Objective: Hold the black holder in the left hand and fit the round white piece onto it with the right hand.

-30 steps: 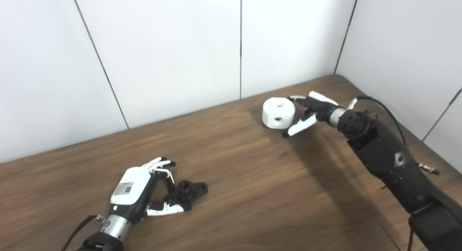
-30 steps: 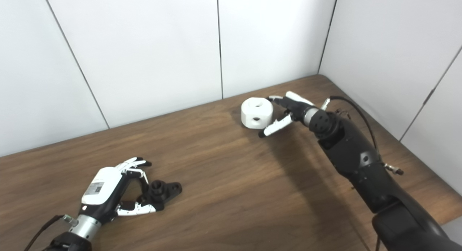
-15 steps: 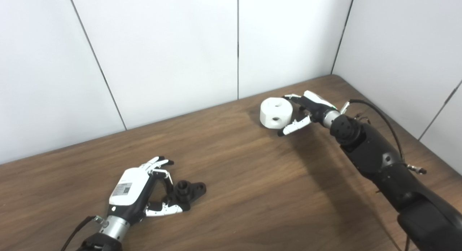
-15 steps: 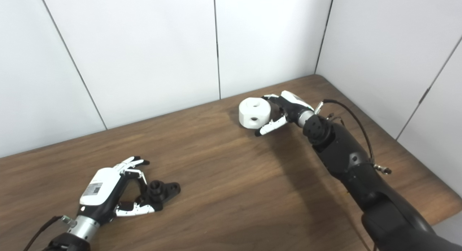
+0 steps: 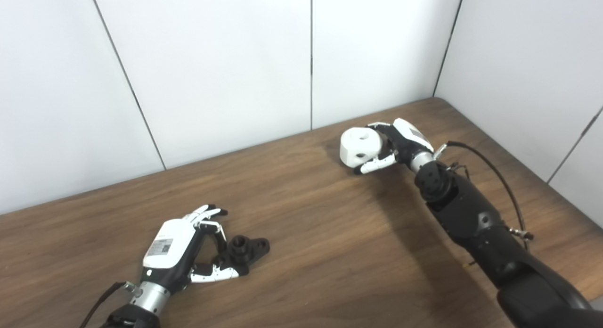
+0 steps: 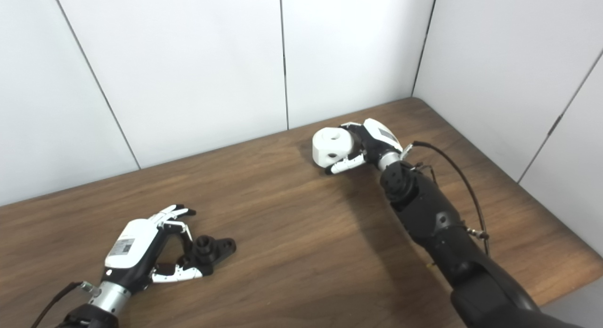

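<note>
The black holder (image 5: 246, 250) lies flat on the wooden table (image 5: 330, 233) near the front left, a short round post standing up from it. My left hand (image 5: 176, 245) grips its left end, between the curled fingers and the thumb along its front side. Far back on the right, the round white piece (image 5: 360, 147), a thick disc with a hole on top and one in its side, sits in my right hand (image 5: 398, 142). The fingers wrap its far side and the thumb presses its front lower edge.
White wall panels (image 5: 235, 59) close off the table at the back and on the right, meeting in a corner behind the right hand. A black cable (image 5: 490, 165) loops off my right forearm. The table's right edge (image 6: 565, 252) runs close by that arm.
My right hand has moved in from beside the white piece and closed around it, with the forearm swinging leftward. The left hand and the holder have stayed put.
</note>
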`<act>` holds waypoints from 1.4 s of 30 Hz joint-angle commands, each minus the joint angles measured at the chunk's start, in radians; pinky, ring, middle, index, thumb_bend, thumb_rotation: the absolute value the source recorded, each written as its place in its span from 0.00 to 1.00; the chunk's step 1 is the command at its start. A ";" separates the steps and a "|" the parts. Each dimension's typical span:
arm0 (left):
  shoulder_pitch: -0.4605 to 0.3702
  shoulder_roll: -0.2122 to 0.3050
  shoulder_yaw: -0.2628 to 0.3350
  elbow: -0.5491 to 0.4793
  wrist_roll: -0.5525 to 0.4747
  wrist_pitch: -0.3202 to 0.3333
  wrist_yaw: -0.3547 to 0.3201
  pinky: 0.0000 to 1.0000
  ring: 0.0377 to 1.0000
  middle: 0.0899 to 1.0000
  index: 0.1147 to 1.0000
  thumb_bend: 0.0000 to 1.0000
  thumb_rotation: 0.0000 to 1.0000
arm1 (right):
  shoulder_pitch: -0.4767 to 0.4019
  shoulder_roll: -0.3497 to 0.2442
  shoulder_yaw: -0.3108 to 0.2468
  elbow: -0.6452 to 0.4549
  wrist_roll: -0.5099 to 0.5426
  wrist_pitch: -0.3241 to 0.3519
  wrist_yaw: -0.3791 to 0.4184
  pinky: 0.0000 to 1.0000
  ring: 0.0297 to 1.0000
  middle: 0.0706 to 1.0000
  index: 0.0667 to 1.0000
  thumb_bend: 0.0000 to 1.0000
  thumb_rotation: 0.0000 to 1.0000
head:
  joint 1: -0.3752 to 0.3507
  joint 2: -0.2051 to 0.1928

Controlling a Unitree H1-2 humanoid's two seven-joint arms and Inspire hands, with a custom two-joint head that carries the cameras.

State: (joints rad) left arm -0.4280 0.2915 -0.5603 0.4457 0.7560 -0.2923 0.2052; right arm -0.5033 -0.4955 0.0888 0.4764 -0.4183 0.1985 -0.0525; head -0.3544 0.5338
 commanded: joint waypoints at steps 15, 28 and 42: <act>0.150 0.033 -0.054 0.096 0.070 0.066 -0.058 0.83 0.89 0.80 0.41 0.52 0.06 | -0.009 0.082 0.010 0.092 -0.026 -0.167 -0.222 0.69 0.74 0.69 0.44 0.52 0.13 | 0.001 0.008; 0.145 0.037 -0.052 0.108 0.066 0.053 -0.050 0.84 0.90 0.81 0.41 0.52 0.06 | 0.011 0.088 0.011 -0.040 -0.015 -0.135 -0.191 0.68 0.75 0.70 0.45 0.52 0.13 | 0.012 0.016; 0.143 0.036 -0.040 0.089 0.043 0.041 -0.057 0.82 0.89 0.80 0.41 0.52 0.05 | 0.026 0.101 0.000 -0.408 0.029 -0.093 0.017 0.73 0.78 0.72 0.44 0.52 0.14 | 0.064 0.029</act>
State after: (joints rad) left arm -0.4267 0.2934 -0.5598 0.4405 0.7560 -0.2979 0.2090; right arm -0.4305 -0.3761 0.0954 0.1280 -0.3976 0.1140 -0.0572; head -0.2915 0.5630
